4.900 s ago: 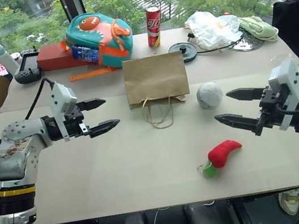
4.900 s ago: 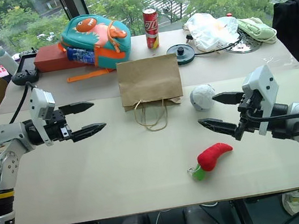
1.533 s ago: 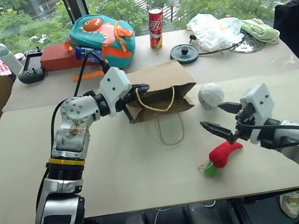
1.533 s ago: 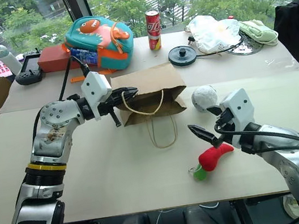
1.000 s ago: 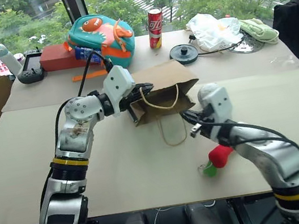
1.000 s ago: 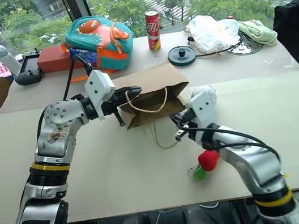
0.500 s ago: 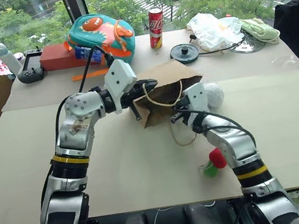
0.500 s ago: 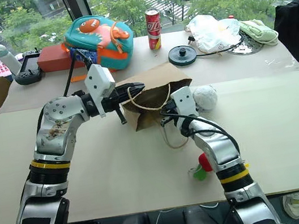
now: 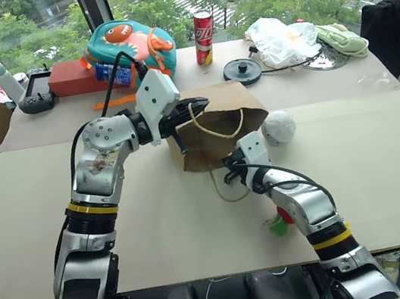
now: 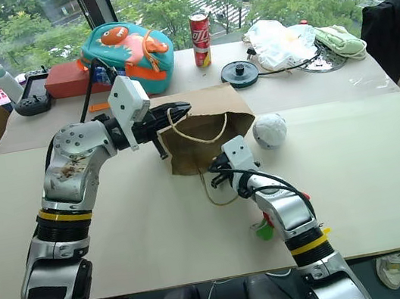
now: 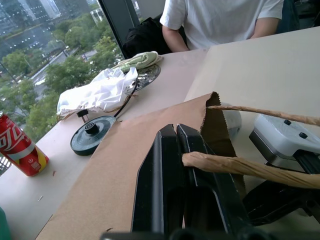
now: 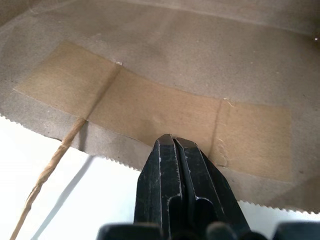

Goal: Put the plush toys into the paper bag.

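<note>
seemingly light and floppy, the paper bag (image 9: 215, 128) at mid-table is best taken by its cord handle, which the left gripper (image 9: 195, 109) pinches shut, while the right gripper (image 12: 176, 150), shut and empty, noses its mouth.

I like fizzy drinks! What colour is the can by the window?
Red with white lettering; the can shows best in the left wrist view.

The beige table (image 9: 161, 240) carries the paper bag (image 9: 219, 127), whitish-grey ball (image 9: 278, 127) and backpack (image 9: 125, 43).
</note>
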Motion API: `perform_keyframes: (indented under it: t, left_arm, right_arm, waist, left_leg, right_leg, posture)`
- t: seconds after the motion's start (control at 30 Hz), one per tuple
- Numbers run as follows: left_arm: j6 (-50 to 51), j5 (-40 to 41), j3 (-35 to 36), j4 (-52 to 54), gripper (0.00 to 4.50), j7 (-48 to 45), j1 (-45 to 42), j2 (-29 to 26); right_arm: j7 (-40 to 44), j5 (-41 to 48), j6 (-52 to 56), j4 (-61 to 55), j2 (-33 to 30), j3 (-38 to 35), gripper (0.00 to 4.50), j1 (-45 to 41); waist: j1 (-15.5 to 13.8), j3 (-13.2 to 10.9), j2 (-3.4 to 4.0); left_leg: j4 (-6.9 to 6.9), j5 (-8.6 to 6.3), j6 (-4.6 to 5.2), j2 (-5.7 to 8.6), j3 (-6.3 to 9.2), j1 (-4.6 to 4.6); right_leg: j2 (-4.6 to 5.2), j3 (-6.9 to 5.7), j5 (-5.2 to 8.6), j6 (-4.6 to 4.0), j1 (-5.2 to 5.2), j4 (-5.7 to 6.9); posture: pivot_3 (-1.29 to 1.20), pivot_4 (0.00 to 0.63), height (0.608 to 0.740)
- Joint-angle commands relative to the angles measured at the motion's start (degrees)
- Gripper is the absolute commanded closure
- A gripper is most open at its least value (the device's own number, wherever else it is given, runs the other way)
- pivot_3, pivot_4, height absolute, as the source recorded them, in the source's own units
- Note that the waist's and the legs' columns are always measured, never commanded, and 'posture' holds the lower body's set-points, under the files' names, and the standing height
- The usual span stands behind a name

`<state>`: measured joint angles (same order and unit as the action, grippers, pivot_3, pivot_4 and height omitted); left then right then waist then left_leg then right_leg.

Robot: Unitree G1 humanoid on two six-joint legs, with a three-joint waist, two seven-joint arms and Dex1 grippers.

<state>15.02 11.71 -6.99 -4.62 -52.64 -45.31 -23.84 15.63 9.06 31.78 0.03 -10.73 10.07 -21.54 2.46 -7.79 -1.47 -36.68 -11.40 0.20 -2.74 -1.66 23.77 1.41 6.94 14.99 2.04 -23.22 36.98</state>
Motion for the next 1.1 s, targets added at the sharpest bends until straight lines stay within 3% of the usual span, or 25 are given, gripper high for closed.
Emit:
perform_keyframes:
  t: [0.03, 0.27, 0.43, 0.67, 0.8, 0.93, 1.1]
  left_arm:
    - [-0.23, 1.24, 1.27, 0.89, 4.50, 0.45, -1.34, 0.27]
    - [-0.66, 0.83, 1.02, 0.40, 4.50, 0.44, 0.23, 0.32]
    - [-0.91, 0.61, 1.05, 0.08, 4.50, 0.58, 0.83, 0.26]
    - [-0.94, 0.66, 1.04, -0.06, 4.50, 0.68, 1.09, 0.47]
    - [-0.98, 0.69, 1.06, -0.22, 4.50, 0.69, 1.09, 0.63]
    - [-1.01, 0.69, 1.17, -0.22, 4.50, 0.89, 0.78, 0.87]
    - [-1.13, 0.63, 1.26, -0.16, 4.50, 0.90, 0.76, 0.89]
  right_arm:
    - [-0.64, -1.05, 1.01, -1.77, -0.20, -1.03, 4.43, 0.01]
    - [0.65, 4.77, 5.22, -16.97, -1.69, -7.65, 4.43, 3.70]
    - [5.13, 13.09, 12.91, -31.12, -8.07, -15.49, 4.43, 8.96]
    - [3.39, 14.70, 18.08, -26.39, -15.43, -24.12, 4.43, 4.04]
    - [3.06, 11.84, 16.41, -18.10, -16.46, -21.44, 3.35, -0.44]
    - [-0.21, 7.31, 13.22, -0.16, -14.12, -18.67, 1.97, -8.89]
    - [-0.25, 3.59, 8.84, 10.52, -13.45, -16.26, 0.14, -13.11]
  waist:
    - [0.00, 0.00, 0.00]
    - [-0.14, 0.00, 0.00]
    - [-0.24, -0.01, 0.00]
    - [0.15, -0.01, 0.00]
    - [0.08, -0.01, 0.00]
    - [0.19, -0.01, 0.01]
    - [-0.21, -0.01, 0.02]
  left_leg:
    - [0.00, 0.00, 0.00, 0.00, 0.00, 0.00]
    - [0.01, 0.00, 0.00, 0.01, 0.01, 0.04]
    - [0.03, 0.00, 0.00, 0.02, 0.05, 0.10]
    - [0.03, 0.00, 0.00, 0.02, 0.05, 0.00]
    - [0.04, 0.00, 0.00, 0.01, 0.05, -0.02]
    - [0.06, 0.00, 0.00, 0.03, 0.00, 0.03]
    - [0.13, 0.00, 0.00, 0.05, 0.03, 0.06]
  right_leg:
    - [0.00, 0.00, 0.00, 0.00, 0.00, 0.00]
    - [0.01, 0.00, 0.00, 0.00, 0.00, -0.03]
    - [0.01, -0.01, 0.00, 0.01, 0.00, -0.11]
    - [0.00, 0.02, 0.01, 0.01, 0.06, -0.11]
    - [-0.04, 0.04, 0.01, 0.00, 0.05, -0.10]
    - [-0.01, 0.09, 0.01, -0.01, 0.03, -0.19]
    - [0.00, 0.06, 0.01, -0.01, 0.01, -0.21]
  posture:
    - [0.00, 0.150, 0.733]
    - [0.00, 0.150, 0.733]
    - [0.00, 0.150, 0.733]
    - [0.00, 0.150, 0.733]
    - [0.00, 0.150, 0.733]
    - [0.00, 0.150, 0.733]
    - [0.00, 0.150, 0.733]
